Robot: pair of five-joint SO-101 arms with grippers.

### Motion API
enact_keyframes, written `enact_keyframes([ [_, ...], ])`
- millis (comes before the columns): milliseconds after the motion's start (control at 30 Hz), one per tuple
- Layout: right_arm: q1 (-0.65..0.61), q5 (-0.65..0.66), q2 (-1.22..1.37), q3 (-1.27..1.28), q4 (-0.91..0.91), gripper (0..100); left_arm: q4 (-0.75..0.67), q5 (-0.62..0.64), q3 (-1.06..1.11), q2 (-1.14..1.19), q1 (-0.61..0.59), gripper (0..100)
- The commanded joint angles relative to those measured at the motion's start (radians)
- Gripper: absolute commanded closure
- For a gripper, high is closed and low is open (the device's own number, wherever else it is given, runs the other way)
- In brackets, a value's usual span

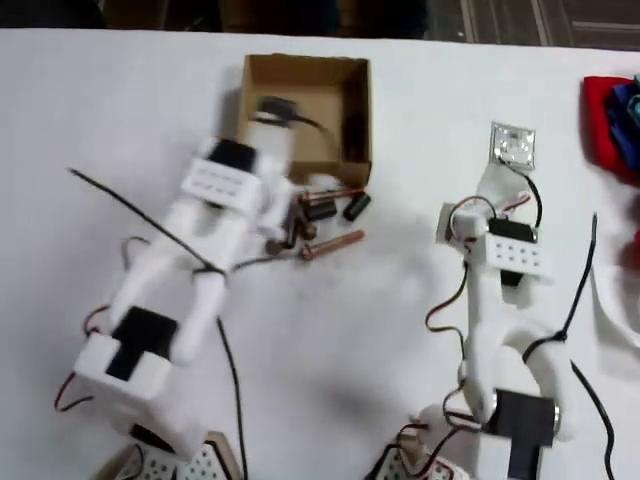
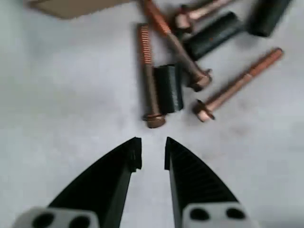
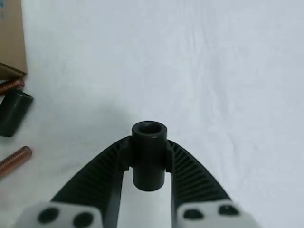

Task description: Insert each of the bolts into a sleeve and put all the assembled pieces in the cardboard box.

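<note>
right gripper [image 3: 147, 154] clamps 1 black sleeve [image 3: 148, 137] — left gripper [image 2: 153, 153] slightly parted, empty, near bolts [image 2: 149, 90].

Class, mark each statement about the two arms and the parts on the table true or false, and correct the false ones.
1. The right gripper is shut on a black sleeve. True.
2. The left gripper holds a bolt. False: it is open and empty, and the bolts lie on the table ahead of it.
3. A bolt sits inside the held sleeve. False: its bore looks empty.
4. Loose bolts and sleeves lie on the table beside the cardboard box. True.
</note>
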Motion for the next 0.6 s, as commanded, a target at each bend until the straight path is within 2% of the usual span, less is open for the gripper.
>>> enact_keyframes([
  [0,0.012,-0.014,0.076,-0.009,-0.064,97.7,0.014,-0.199,-0.051,-0.005,0.097,89],
  [133,0.01,-0.014,0.143,-0.071,-0.045,97.7,-0.031,-0.272,-0.05,-0.005,0.149,88],
  [267,0.01,-0.014,0.174,-0.089,-0.042,97.7,-0.098,-0.273,-0.051,0.015,0.163,83],
  [567,0.061,-0.025,0.171,-0.101,-0.048,97.7,-0.152,-0.276,-0.058,0.195,0.181,83],
])
